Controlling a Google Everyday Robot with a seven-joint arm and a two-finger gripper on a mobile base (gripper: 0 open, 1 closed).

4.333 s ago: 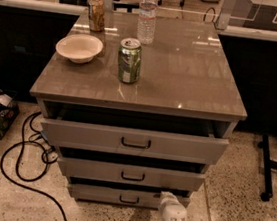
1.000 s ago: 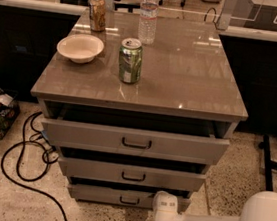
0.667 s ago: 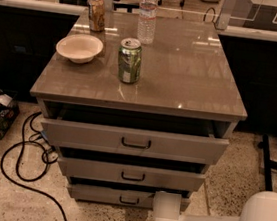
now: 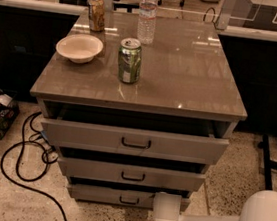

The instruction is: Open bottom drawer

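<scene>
The bottom drawer [image 4: 103,194] is the lowest, thinnest grey front of three, with a small black loop handle [image 4: 129,200]. It stands slightly pulled out, less than the two above. The white arm reaches in from the lower right. Its gripper [image 4: 159,208] is at the drawer's right part, just right of the handle, seen only as a white cylinder end.
The middle drawer [image 4: 130,174] and top drawer [image 4: 134,141] stand pulled out further. On the cabinet top [image 4: 183,72] are a green can [image 4: 129,60], a bowl [image 4: 79,48], a tan can [image 4: 95,12] and a water bottle [image 4: 147,14]. A black cable [image 4: 18,163] lies on the floor at left.
Over the last second the arm's end has barely shifted near the bottom drawer. Compared with 4.3 s ago, it sank slightly at the drawer front.
</scene>
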